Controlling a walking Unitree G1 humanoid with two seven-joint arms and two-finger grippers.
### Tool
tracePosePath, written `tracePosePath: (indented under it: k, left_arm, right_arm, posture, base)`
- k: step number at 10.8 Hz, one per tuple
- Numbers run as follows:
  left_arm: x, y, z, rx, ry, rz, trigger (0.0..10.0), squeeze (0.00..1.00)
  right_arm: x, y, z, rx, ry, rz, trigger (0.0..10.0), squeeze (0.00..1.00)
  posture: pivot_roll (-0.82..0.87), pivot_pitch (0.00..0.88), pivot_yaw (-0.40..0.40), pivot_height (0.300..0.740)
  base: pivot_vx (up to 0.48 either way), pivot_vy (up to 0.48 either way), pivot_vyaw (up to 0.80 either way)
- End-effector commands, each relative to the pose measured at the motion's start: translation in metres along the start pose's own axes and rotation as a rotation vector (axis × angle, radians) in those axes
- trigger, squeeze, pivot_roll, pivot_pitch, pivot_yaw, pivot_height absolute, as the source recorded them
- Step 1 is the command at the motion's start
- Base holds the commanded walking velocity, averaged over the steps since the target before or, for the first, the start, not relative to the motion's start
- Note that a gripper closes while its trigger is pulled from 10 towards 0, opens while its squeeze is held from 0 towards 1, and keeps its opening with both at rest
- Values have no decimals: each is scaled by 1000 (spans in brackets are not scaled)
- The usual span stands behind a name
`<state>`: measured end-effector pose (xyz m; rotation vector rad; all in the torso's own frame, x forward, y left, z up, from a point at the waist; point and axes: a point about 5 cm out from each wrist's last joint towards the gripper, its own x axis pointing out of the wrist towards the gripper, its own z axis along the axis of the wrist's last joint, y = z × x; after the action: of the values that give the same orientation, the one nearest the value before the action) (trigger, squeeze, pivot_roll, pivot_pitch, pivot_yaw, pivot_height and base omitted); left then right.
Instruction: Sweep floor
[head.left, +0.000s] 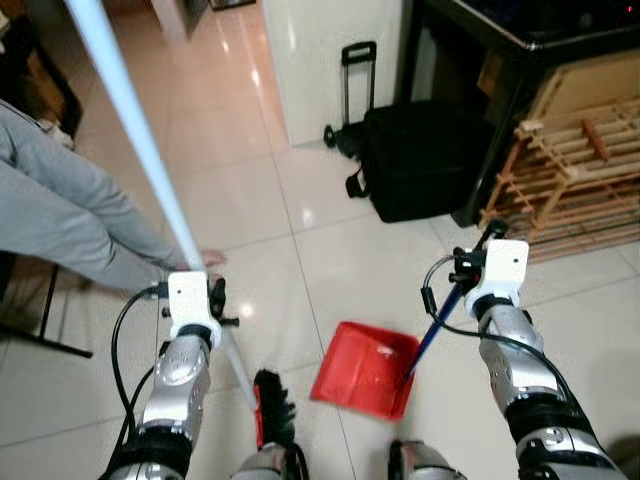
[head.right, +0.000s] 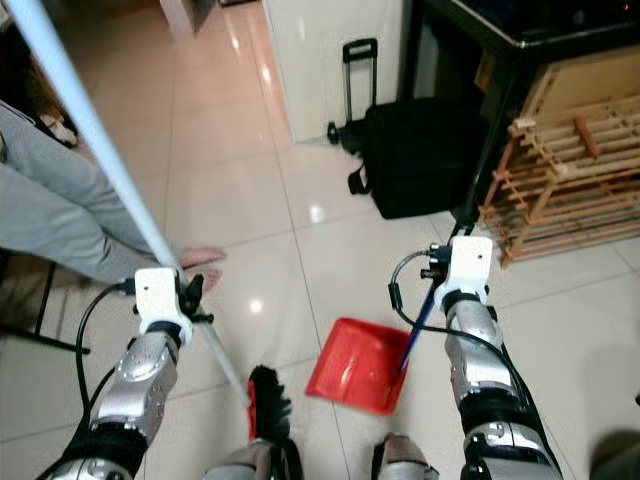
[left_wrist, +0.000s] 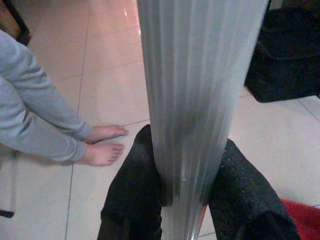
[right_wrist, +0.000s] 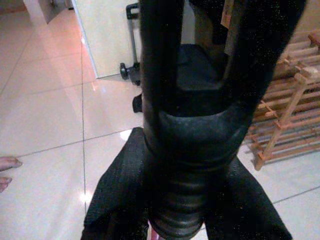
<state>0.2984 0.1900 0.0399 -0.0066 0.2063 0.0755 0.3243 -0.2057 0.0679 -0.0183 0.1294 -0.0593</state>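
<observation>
Left eye view showed a person's grey-clad legs and bare feet at the far left; the left gripper was clamped on the pale broom handle, its 2 fingers pressed against either side, with the black broom head on the tiled floor below; the red dustpan lay beside it on the tiles; the right gripper pinched the dustpan's dark handle; behind stood a black wheeled bag and a wooden rack.
</observation>
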Motion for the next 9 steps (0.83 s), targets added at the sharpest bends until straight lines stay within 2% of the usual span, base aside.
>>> tracePosePath:
  k: [1, 9]
  left_arm:
    - [-1, 8, -4, 7, 14, 29, 10000, 0]
    - [-2, 11, -16, 39, 48, 45, 10000, 0]
  right_arm:
    - [3, 6, 6, 5, -35, 19, 10000, 0]
    - [4, 5, -2, 11, 2, 5, 10000, 0]
  posture:
    - [-188, 109, 117, 740]
    - [-187, 116, 116, 740]
  base:
    - [0, 0, 0]
    - [0, 0, 0]
